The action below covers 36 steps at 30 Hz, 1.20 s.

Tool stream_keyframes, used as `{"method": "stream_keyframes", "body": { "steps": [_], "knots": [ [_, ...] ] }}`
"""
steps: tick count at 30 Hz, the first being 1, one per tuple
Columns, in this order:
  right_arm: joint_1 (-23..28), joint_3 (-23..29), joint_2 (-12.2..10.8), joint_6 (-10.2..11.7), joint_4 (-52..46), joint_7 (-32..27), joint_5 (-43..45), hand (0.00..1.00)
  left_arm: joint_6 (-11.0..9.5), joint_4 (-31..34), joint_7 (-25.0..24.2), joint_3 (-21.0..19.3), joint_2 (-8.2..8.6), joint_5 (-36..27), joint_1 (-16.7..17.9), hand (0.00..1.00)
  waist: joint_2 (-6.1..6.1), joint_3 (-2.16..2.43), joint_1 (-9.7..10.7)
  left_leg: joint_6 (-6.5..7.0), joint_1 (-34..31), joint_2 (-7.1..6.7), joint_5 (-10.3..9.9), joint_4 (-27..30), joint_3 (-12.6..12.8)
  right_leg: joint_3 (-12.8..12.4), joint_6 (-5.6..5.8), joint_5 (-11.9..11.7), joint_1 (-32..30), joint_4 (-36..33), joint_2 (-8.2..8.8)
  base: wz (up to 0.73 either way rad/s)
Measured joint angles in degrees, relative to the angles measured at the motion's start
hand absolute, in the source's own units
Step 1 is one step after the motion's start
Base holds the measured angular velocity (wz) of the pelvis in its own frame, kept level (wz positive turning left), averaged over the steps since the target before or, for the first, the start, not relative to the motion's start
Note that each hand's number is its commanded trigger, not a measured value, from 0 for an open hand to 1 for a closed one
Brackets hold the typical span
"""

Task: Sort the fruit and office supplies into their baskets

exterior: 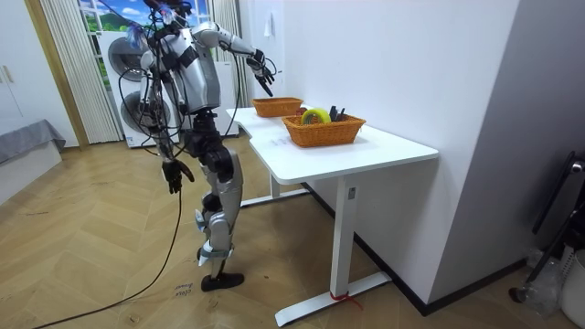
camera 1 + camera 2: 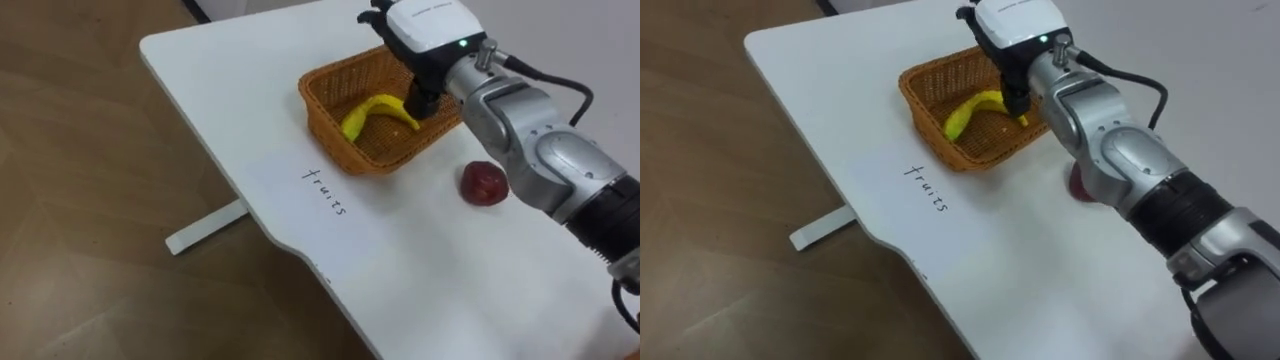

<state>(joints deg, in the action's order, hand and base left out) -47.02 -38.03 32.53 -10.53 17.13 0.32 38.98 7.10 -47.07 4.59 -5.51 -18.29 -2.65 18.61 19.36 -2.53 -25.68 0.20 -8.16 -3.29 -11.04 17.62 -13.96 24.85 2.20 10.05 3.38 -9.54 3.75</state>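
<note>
**Right hand (image 2: 428, 40) poised over the fruit basket (image 2: 330, 125)**

Its fingers hang loosely apart, gripping nothing. The banana (image 2: 375, 113) lies inside the basket, where fruit belongs. The red apple (image 2: 484, 184) sits on the worktop (image 2: 230, 90) just right, probably next. Left hand (image 1: 173, 175) hangs idle.

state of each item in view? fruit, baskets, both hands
banana: lying in the fruit basket, not gripped
fruit basket: upright on the table, holds the banana
apple: on the table beside the fruit basket, unsorted
second basket: upright on the table, holds several items
right hand: open, over the fruit basket
left hand: open, hanging at the robot's side
</note>
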Motion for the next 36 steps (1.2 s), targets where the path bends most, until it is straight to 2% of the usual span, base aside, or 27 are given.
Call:
{"method": "stream_keyframes", "body": {
  "steps": [3,4,5,6,8,9,10,11,12,13,15,16,21,22,24,26,31,36],
  "knots": [
    [0.07,2.07,1.50,-0.27,-0.01,-0.51,-6.28,0.00,0.02,1.18,0.38,-0.66,0.03,-0.10,-0.06,0.00,-0.41,0.18,0.87,0.04,0.48,0.36,0.01,-0.14,1.18,-0.64,-0.31,-0.20,0.01,-0.04,-0.05,-0.19],
    [0.90,3.10,1.65,-0.30,-0.20,-0.50,-7.67,0.00,0.08,1.80,0.93,-1.13,0.35,-0.08,-0.08,0.00,-0.57,0.32,1.94,0.05,0.77,0.46,0.00,-0.21,1.44,-0.99,-0.42,-0.28,0.23,-0.07,-0.09,-0.14],
    [1.72,4.01,1.64,-0.30,-0.49,-0.51,-8.29,0.00,0.06,2.11,1.39,-1.12,0.67,-0.07,-0.08,0.00,-0.74,0.32,2.16,0.05,0.94,0.45,0.00,-0.21,1.45,-1.13,-0.44,-0.29,0.44,-0.07,-0.09,-0.08],
    [3.43,5.59,1.64,-0.30,-0.77,-0.47,-9.70,0.00,0.06,2.18,2.08,-1.10,0.99,-0.08,-0.13,0.00,-1.18,0.56,2.73,0.13,1.35,0.46,-0.05,-0.21,1.66,-1.36,-0.46,-0.31,0.73,-0.12,-0.07,-0.11],
    [5.99,8.53,1.63,-0.06,-1.12,-0.45,-10.68,0.00,0.11,2.14,2.59,-1.00,2.07,-0.08,0.03,0.00,-2.25,0.72,3.38,0.32,2.04,0.66,-0.17,-0.16,2.74,-1.65,-0.47,-0.32,1.16,-0.19,0.05,-0.20],
    [7.07,10.25,1.64,-0.03,-0.74,-0.45,-12.12,0.00,0.16,2.01,2.58,-0.94,3.00,-0.10,0.30,0.00,-3.28,0.70,3.82,0.44,2.68,0.66,-0.24,-0.16,3.17,-1.66,-0.49,-0.34,1.62,-0.21,0.17,-0.20],
    [8.25,12.29,1.63,-0.03,-0.29,-0.45,-13.91,0.00,0.31,1.95,2.55,-0.88,3.76,-0.10,0.71,0.00,-4.30,1.15,4.58,0.53,2.88,0.58,-0.29,-0.16,3.30,-1.68,-0.53,-0.39,1.79,-0.26,0.27,-0.17],
    [8.68,13.31,1.63,-0.04,-0.16,-0.46,-14.57,0.00,0.35,1.94,2.51,-0.88,4.08,-0.10,0.97,0.00,-4.74,1.39,5.06,0.54,2.97,0.57,-0.29,-0.20,3.46,-1.82,-0.53,-0.39,1.81,-0.25,0.31,-0.15],
    [9.26,15.32,1.63,-0.02,0.51,-0.61,-16.00,0.00,0.47,1.91,2.48,-0.89,4.51,-0.20,1.41,0.00,-5.44,1.62,5.63,0.61,3.32,0.57,-0.23,-0.44,3.75,-2.16,-0.53,-0.39,1.93,-0.24,0.35,-0.14],
    [9.91,17.09,1.63,-0.26,1.29,-1.02,-17.72,0.00,0.59,2.02,2.45,-0.93,4.63,-0.34,2.01,0.00,-5.95,1.64,6.35,0.60,4.10,0.59,-0.13,-1.07,3.92,-2.30,-0.53,-0.39,2.33,-0.26,0.42,-0.12],
    [10.96,19.03,1.60,-1.11,2.33,-1.18,-19.87,0.00,1.26,2.30,2.30,-1.05,4.63,-0.97,3.03,0.00,-6.19,1.89,7.18,0.55,5.12,0.71,0.26,-2.35,4.33,-2.68,-0.53,-0.39,2.65,-0.26,0.48,-0.07],
    [11.60,20.43,1.35,-1.60,2.36,-1.44,-21.67,0.00,1.74,3.03,2.14,-1.04,4.81,-1.64,3.45,0.00,-6.23,1.95,8.31,0.54,5.09,0.78,0.40,-2.38,4.34,-2.54,-0.53,-0.39,2.74,-0.27,0.46,0.00],
    [12.88,23.54,1.07,-2.02,2.39,-1.42,-26.83,0.00,2.10,5.48,1.91,-1.15,6.42,-2.83,3.70,0.00,-6.43,1.97,11.13,0.57,4.93,0.75,0.55,-2.31,4.37,-2.51,-0.53,-0.39,2.71,-0.21,0.48,0.01],
    [12.88,24.32,1.06,-2.01,2.39,-1.42,-27.74,0.00,2.10,5.68,1.87,-1.10,6.74,-2.86,3.24,0.00,-6.83,1.86,11.40,0.58,4.99,0.71,0.54,-2.28,4.38,-2.52,-0.53,-0.39,2.74,-0.20,0.51,0.00],
    [12.88,25.53,1.06,-2.02,2.39,-1.42,-28.64,0.00,2.11,6.13,1.79,-1.08,7.12,-2.96,2.84,0.00,-7.14,1.94,11.73,0.60,5.12,0.68,0.53,-2.36,4.45,-2.60,-0.53,-0.39,2.76,-0.21,0.54,0.00],
    [12.89,25.90,1.06,-2.04,2.45,-1.37,-29.41,0.00,2.31,6.15,1.35,-1.02,7.22,-3.03,2.55,0.00,-7.62,1.66,11.78,0.64,5.99,0.65,0.56,-2.77,4.42,-2.66,-0.53,-0.39,3.44,-0.09,0.54,0.00],
    [12.92,25.73,1.06,-2.05,2.83,0.52,-29.67,0.00,2.52,6.17,-0.21,-0.95,7.38,-3.43,2.31,0.00,-8.59,2.00,12.65,0.66,7.10,0.68,0.56,-3.40,4.29,-2.66,-0.52,-0.38,4.28,-0.08,0.52,0.00],
    [14.28,25.66,1.06,-2.08,2.96,2.57,-29.69,0.00,2.55,6.16,-1.29,-1.03,7.34,-3.45,2.45,0.00,-8.54,2.14,12.59,0.68,7.82,0.72,0.70,-4.08,4.27,-2.58,-0.51,-0.38,4.69,-0.06,0.55,-0.01]
  ]
}}
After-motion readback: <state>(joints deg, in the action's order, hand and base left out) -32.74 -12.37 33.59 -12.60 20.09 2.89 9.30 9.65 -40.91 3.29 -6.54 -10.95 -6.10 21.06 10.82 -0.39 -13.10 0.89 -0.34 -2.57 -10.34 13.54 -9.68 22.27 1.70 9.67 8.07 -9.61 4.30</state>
